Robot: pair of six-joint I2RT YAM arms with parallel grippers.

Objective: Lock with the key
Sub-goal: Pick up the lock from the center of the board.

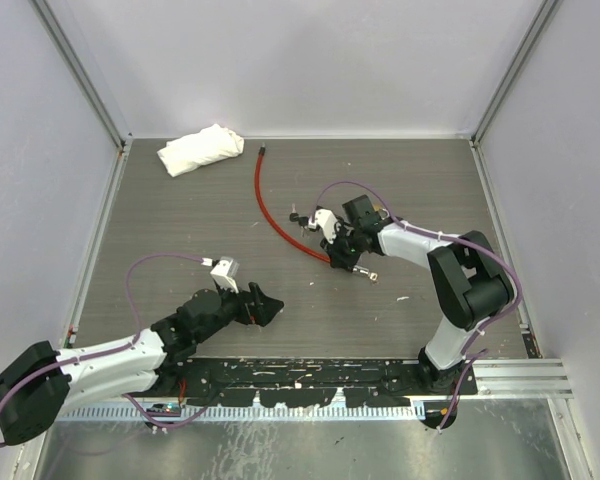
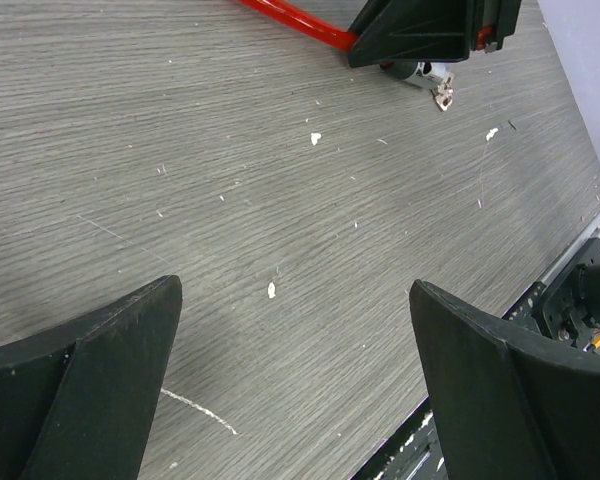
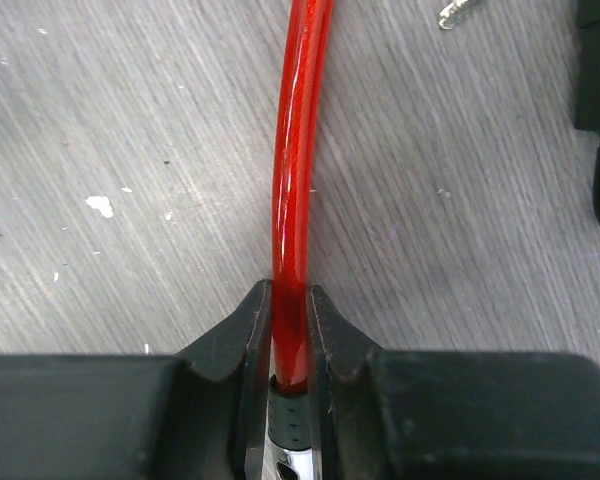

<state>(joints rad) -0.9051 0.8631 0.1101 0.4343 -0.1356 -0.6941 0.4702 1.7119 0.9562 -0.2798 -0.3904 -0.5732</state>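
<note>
Check the right gripper (image 3: 290,300) first: in its wrist view you see both fingers (image 3: 242,335) pressed against the sides of the red cable (image 3: 298,150), so the jaws stand narrow and grip the cable. Below the fingertips the red sheath ends in a dark collar with a bright metal piece under it. From the grip, the cable runs straight up across the grey wood-grain table (image 1: 180,220). In the top view you can follow it as a curve from the right gripper, near the middle of the table, up toward the far edge, where its free end lies on the surface. A small dark piece (image 1: 298,214) sits just beside the middle of that curve; it is the key. Locate the key (image 2: 435,85) on the table just beside the cable, farther from the arm bases than the right gripper, and held by nothing. Now check the left gripper (image 2: 292,300): its fingers are spread wide with only bare table between them, and it holds nothing. It sits low over the near half of the table, well apart from the cable and the key. A white cloth (image 1: 201,149) lies bunched near the far left corner, away from both arms
</note>
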